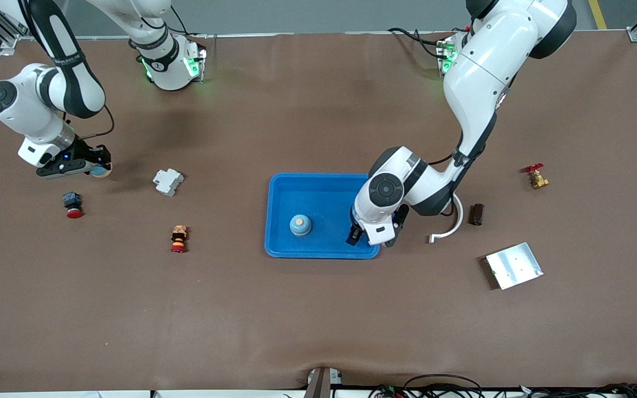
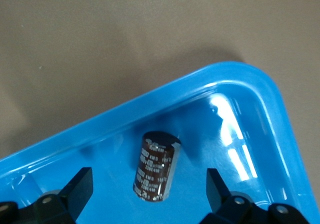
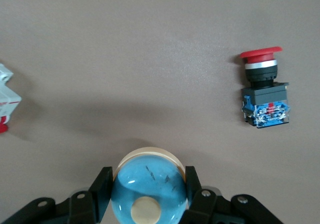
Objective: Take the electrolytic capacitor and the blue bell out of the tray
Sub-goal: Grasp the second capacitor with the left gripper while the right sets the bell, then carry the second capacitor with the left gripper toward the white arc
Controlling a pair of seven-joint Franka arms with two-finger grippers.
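While left end effector gapes over capacitor | right end effector clamps bell

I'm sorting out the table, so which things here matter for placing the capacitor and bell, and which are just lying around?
Job: capacitor lying in the blue tray; bell held by the right gripper; bell in the tray; left gripper, open.

Lying about: two red push buttons, white breaker, brass valve, metal plate, dark cylinder.

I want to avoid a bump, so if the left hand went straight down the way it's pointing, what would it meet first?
Most likely the capacitor, lying in the blue tray between the open fingers of the left hand. The tray floor comes next; how much height is left is unclear.
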